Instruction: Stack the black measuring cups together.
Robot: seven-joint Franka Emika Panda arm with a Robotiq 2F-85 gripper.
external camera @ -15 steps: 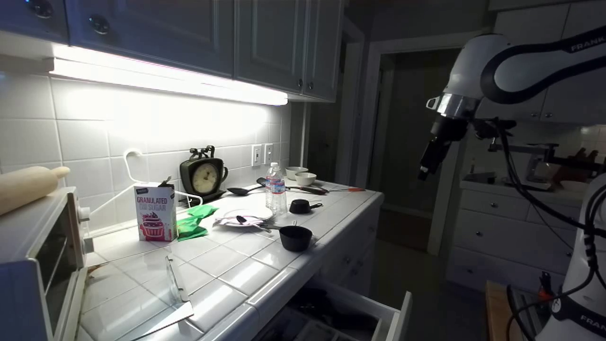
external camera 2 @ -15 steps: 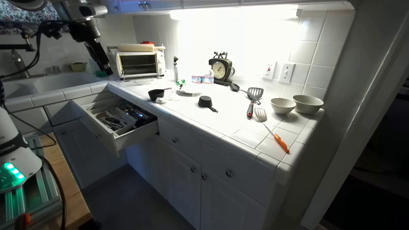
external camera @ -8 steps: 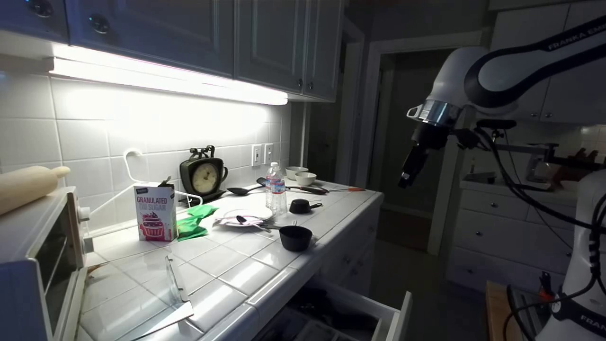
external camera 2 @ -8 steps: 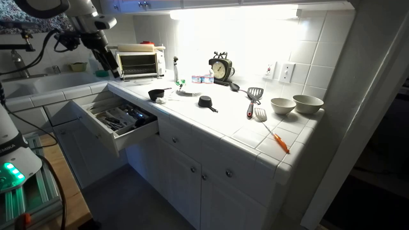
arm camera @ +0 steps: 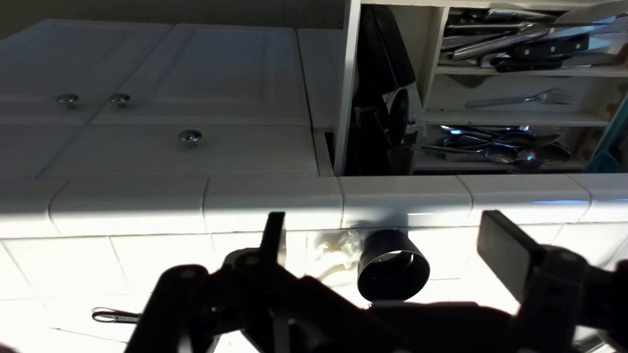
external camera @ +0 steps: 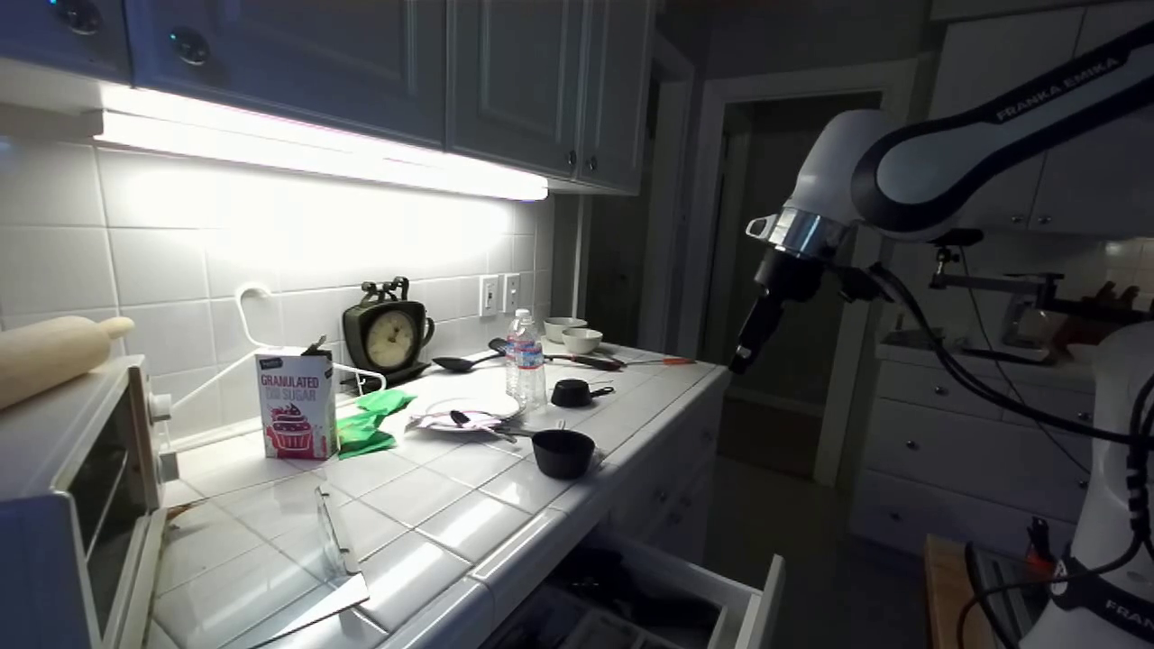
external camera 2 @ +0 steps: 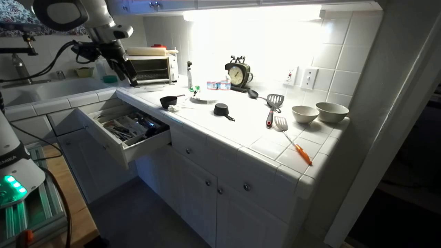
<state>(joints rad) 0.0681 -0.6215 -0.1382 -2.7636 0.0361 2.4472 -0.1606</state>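
Lowered toward the table (external camera: pixel 424 491) since the earlier frame is the arm (external camera: pixel 816 167), in an exterior view. In an exterior view, the upright black cup (external camera 2: pixel 168 102) is set at nine o'clock from the inverted cup (external camera 2: pixel 221 109). In the wrist view, nothing is held by the parted fingers (arm camera: pixel 505 252). Light, stiff, slick plastic is presumed, best pinched at the open rim.

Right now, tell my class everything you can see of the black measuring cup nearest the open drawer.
The black measuring cup is round, looks plastic, and has a slim handle. It stands upright, mouth up, on the white tiled counter, near the front edge by the open drawer. A pale, crumpled scrap lies beside it; contact unclear. The open gripper is apart from it.
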